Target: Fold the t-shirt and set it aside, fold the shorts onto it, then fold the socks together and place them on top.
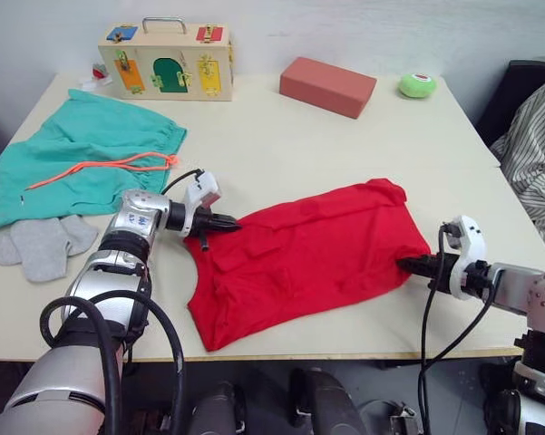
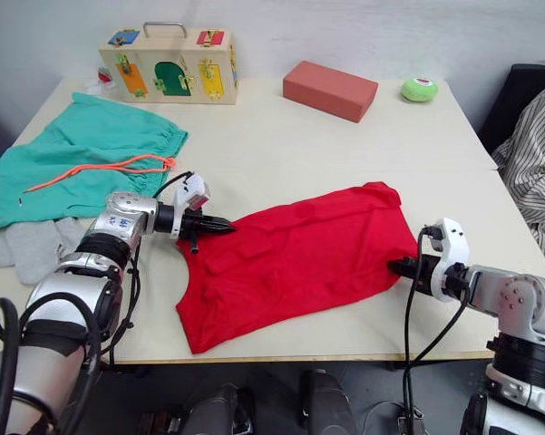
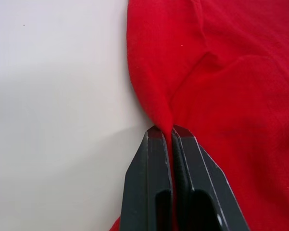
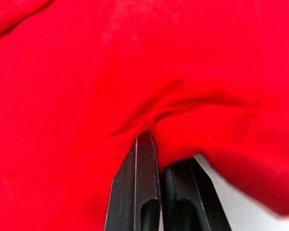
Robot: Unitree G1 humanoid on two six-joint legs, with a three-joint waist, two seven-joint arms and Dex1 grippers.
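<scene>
The red t-shirt (image 1: 299,258) lies folded lengthwise across the near middle of the table. My left gripper (image 1: 228,223) is shut on its left edge, and the left wrist view shows cloth pinched between the fingertips (image 3: 159,137). At the shirt's right edge my right gripper (image 1: 408,265) is shut on the fabric, which bunches at its fingertips (image 4: 144,139). The teal shorts (image 1: 82,154) with their orange drawstring lie spread at the far left. Two grey socks (image 1: 41,245) rest just in front of the shorts, near the left edge.
A wooden latch box (image 1: 168,62) stands at the back left. A red-brown block (image 1: 327,85) and a green ball (image 1: 417,85) sit at the back right. A black chair with striped cloth (image 1: 535,154) on it is beside the table's right edge. Bare tabletop (image 1: 281,154) lies behind the shirt.
</scene>
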